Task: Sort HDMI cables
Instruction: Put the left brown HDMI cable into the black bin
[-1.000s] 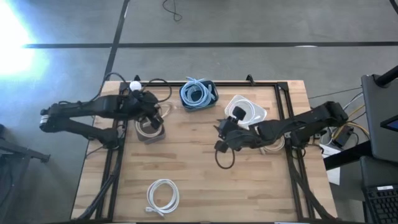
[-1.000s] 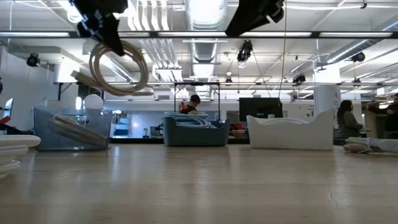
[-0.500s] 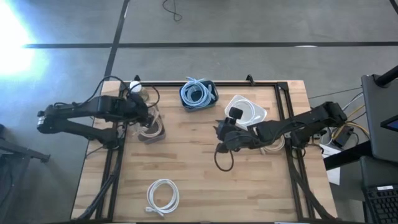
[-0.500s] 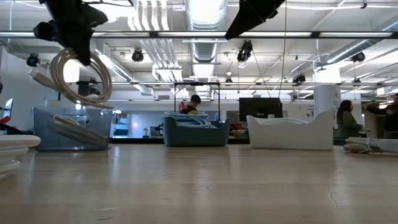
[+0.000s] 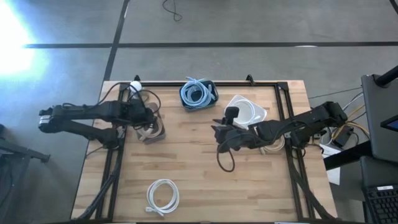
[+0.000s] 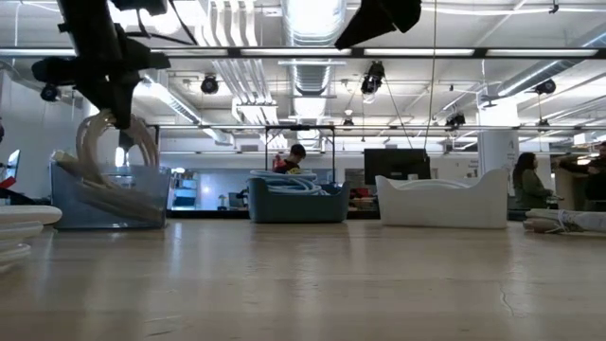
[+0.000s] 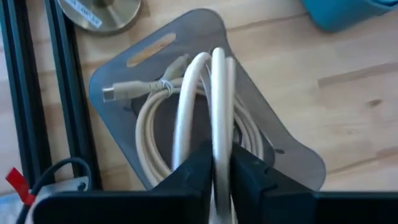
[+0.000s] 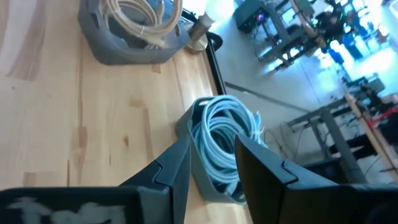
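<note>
My left gripper (image 5: 149,121) is shut on a beige HDMI cable coil (image 7: 208,93) over the grey bin (image 5: 152,132) at the table's left. A second beige coil (image 7: 146,121) lies flat in that bin. Light blue coils (image 8: 217,140) fill the blue bin (image 5: 199,94) at the far edge. A white coil (image 5: 163,196) lies on the table near the front edge. My right gripper (image 8: 208,168) hangs open above the table's middle, near the white bin (image 5: 245,111), with nothing between its fingers. My left gripper pinches the upper arc of the beige coil (image 7: 216,146) between its two fingers, all strands together. The fingers (image 7: 193,171) come from above, slanting down. The coil stands on edge below them (image 6: 109,161), with its lower part down inside the grey bin.
A black frame rail (image 5: 115,149) runs along the table's left side and one along the right (image 5: 291,155). A round metal foot (image 7: 102,9) stands just beyond the grey bin. A black wire loop (image 5: 225,158) hangs under my right arm. More cable lies by the right rail (image 5: 273,144).
My left gripper has come down toward the grey bin and rolled about its own line. The beige coil, which hung clear above the bin, has turned edge-on and its lower part has sunk into the bin. My right gripper has rolled in place.
</note>
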Tool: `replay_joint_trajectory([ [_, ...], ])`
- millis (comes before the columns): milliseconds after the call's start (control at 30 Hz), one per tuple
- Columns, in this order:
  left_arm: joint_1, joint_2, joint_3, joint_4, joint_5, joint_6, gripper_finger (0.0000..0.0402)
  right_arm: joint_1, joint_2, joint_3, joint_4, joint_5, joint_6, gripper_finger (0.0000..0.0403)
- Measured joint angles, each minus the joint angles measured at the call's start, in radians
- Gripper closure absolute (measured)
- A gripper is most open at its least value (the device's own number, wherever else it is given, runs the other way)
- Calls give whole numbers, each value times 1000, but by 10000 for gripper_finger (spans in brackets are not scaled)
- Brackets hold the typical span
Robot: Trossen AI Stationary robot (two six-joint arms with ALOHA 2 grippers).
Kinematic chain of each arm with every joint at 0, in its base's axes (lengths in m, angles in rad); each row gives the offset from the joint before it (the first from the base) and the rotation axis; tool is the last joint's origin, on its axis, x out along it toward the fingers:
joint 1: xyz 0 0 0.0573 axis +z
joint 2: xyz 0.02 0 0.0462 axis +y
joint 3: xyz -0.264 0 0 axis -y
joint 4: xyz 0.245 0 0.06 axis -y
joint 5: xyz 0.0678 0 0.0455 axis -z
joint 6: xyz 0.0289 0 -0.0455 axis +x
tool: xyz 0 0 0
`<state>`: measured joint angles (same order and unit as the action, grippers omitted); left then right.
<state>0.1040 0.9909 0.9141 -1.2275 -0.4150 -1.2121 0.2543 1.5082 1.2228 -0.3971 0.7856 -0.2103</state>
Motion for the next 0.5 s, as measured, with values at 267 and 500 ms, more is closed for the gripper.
replay_joint_trajectory([
  [267, 1, 0, -67, 85, 89, -23, 314, -13, -1, 0, 23, 0, -52, 280],
  [500, 0, 1, -86, 9, 66, -23, 288, -34, -1, 0, 73, 0, -92, 280],
])
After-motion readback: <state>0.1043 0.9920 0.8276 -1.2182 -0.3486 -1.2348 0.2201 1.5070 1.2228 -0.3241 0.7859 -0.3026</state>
